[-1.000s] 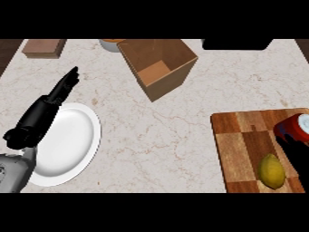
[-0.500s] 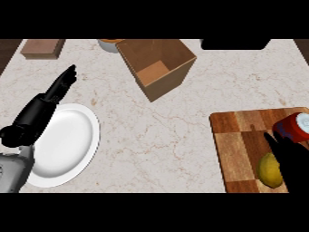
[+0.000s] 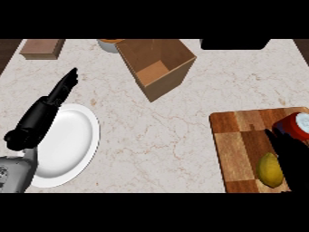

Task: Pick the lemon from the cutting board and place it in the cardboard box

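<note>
No legible text, labels, brands or numbers anywhere. Checked the open brown cardboard box (image 3: pixel 158 67): plain walls, no print. Red cylindrical can with a pale lid (image 3: pixel 301 126), on the striped wooden cutting board (image 3: pixel 240 149) to the lower right of that box: faint embossed mark on the lid, unreadable. Small brown wooden block (image 3: pixel 41 48) far left of the box: bare faces. Round white plate (image 3: pixel 70 146) to the box's lower left: unmarked.
</note>
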Robot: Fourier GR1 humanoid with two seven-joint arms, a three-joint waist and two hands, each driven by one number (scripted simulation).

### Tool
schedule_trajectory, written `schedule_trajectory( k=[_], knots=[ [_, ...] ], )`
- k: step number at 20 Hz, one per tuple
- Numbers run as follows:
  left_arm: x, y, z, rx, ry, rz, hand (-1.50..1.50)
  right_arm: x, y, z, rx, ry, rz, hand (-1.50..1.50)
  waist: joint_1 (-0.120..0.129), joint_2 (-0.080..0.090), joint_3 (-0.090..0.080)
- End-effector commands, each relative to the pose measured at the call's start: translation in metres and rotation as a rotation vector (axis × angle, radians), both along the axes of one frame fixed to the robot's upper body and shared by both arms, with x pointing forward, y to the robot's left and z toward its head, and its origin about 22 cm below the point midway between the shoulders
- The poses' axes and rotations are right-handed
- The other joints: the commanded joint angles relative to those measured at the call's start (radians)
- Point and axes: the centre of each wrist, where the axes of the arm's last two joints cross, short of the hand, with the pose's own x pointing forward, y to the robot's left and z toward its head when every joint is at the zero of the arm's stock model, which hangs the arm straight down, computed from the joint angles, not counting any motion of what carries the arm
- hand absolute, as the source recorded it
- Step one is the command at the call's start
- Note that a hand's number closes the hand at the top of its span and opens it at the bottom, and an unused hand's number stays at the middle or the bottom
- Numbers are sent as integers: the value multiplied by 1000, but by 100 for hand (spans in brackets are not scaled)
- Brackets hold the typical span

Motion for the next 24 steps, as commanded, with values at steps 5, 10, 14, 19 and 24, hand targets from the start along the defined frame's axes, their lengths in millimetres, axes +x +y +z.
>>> schedule_trajectory(
  k=[5, 10, 14, 19, 24],
  knots=[
    [7, -2, 4, -7, 16, -3, 0, 12, 2, -18, 21, 21, 4, -150, -1, 0, 0],
    [-3, 1, -6, 6, 2, 6, 0, -2, -19, -30, -41, 31, -45, -150, -3, 0, 0],
    [-5, -7, 16, 5, -7, 1, 0, 8, -13, -51, -36, 39, -49, -150, 2, 0, 0],
    [21, 5, 0, 4, -1, 6, 0, 6, -36, -60, 20, 55, -29, -150, -4, 1, 0],
    [-1, 3, 2, 8, -7, -3, 0, -10, -34, -73, -2, 0, 130, 150, -2, -1, 0]
  ],
)
